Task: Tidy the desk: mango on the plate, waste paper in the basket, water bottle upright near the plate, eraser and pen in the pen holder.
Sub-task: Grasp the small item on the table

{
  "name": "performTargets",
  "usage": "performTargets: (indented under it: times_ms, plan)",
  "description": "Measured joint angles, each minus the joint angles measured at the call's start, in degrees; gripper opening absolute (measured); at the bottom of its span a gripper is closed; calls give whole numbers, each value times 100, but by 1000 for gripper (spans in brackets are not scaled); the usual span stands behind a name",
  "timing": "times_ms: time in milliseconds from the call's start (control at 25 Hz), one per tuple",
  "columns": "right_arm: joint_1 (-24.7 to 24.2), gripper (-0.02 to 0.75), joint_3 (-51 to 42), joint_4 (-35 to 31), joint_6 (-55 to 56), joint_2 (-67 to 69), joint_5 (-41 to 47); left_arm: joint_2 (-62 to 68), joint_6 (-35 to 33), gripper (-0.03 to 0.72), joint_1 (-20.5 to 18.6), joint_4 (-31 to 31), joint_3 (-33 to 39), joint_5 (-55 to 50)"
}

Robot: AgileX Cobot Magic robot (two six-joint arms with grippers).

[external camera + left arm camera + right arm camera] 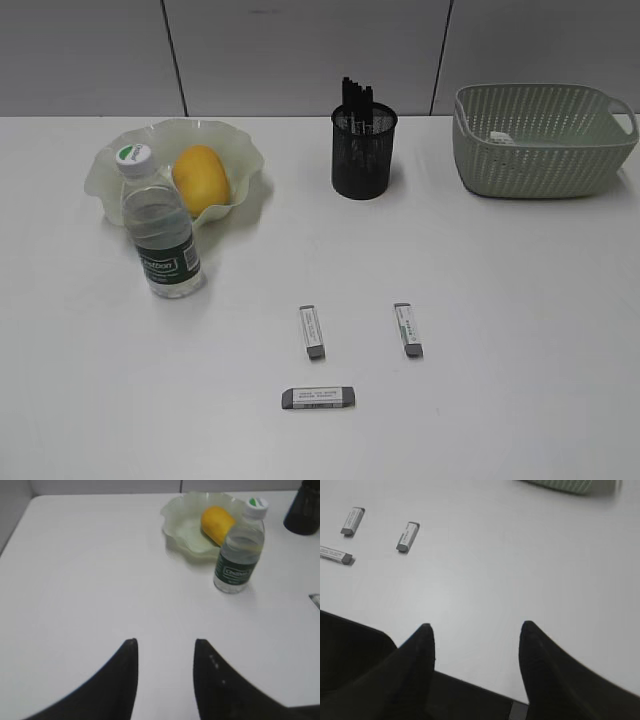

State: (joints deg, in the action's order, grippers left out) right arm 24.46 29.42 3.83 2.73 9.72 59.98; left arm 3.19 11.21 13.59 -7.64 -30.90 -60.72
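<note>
White desk (520, 330), plain. Pale wavy plate (110, 165) at back left, mango (200, 178) inside. Water bottle (160, 230) upright, just in front of plate, hiding part of its rim. Black mesh pen holder (364, 152) behind centre, dark pens (356, 96) inside, number hard to make out. Green basket (540, 140) at back right, small white scrap (500, 137) within, mostly hidden by wall. Three erasers (313, 331) (408, 329) (318, 398) loose on desk at front centre. Left gripper (165, 647) spread apart, empty, above bare desk. Right gripper (476, 630) likewise parted, holding nothing; basket cut off at top edge there.
</note>
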Motion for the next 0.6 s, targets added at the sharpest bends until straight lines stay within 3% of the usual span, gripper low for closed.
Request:
performTargets:
  times_ms: [280,600]
  plan:
    - [0,404,-15,0,-70,-560,-23,1726,-887,300,0,894,-239,54]
    - [-350,403,-20,-41,-75,-946,-28,4329,-1121,302,149,1538,-1053,663]
